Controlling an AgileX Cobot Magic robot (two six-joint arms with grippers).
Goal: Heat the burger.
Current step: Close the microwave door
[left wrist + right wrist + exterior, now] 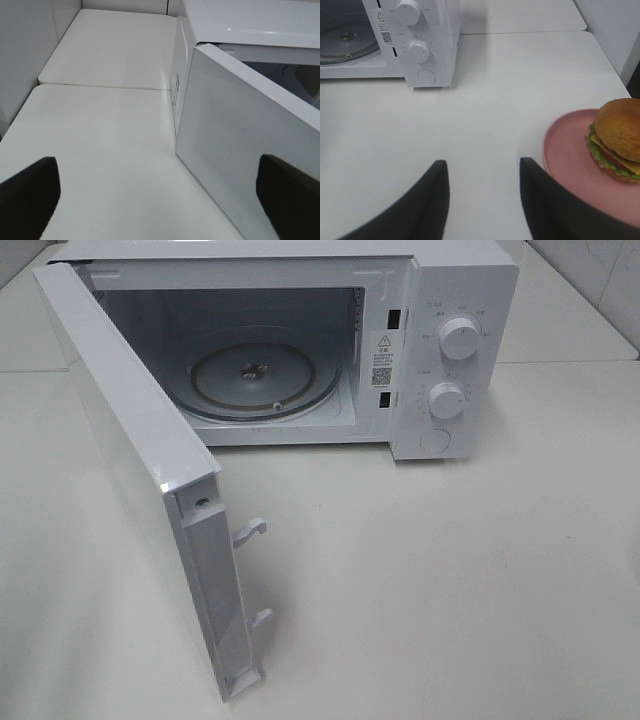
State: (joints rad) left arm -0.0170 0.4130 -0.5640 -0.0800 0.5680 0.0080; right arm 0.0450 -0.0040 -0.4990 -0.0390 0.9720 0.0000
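Both sets of jaws stand open and hold nothing: the left gripper (157,192) shows two dark fingers far apart over bare table (100,130), and the right gripper (482,200) has its fingers only partly open with only tabletop between them. Neither arm appears in the high view. Microwave (440,300) sits at the far side of the table, its door (130,490) swung fully out toward the near left, so the cavity is exposed and the glass turntable (255,375) lies bare; that reads as a chamber made ready to receive food, with nothing loaded yet. Left gripper hangs just outside the door's outer face, close beside it, a plausible post for swinging it shut afterwards. Right gripper faces the microwave's control side, two round knobs (417,50) in sight, with the pink plate (560,145) just to its right, the nearer finger almost at the rim; that placement suits a pick-up of the plate, judged only from how things lie. Burger (617,140) rests on the plate, well apart from the microwave, out of the high view's frame. It looks small against the plate: domed tan-brown bun on top, green lettuce frill, yellow cheese edge, a red slice, lower bun beneath; layers stacked level, upright, untouched.
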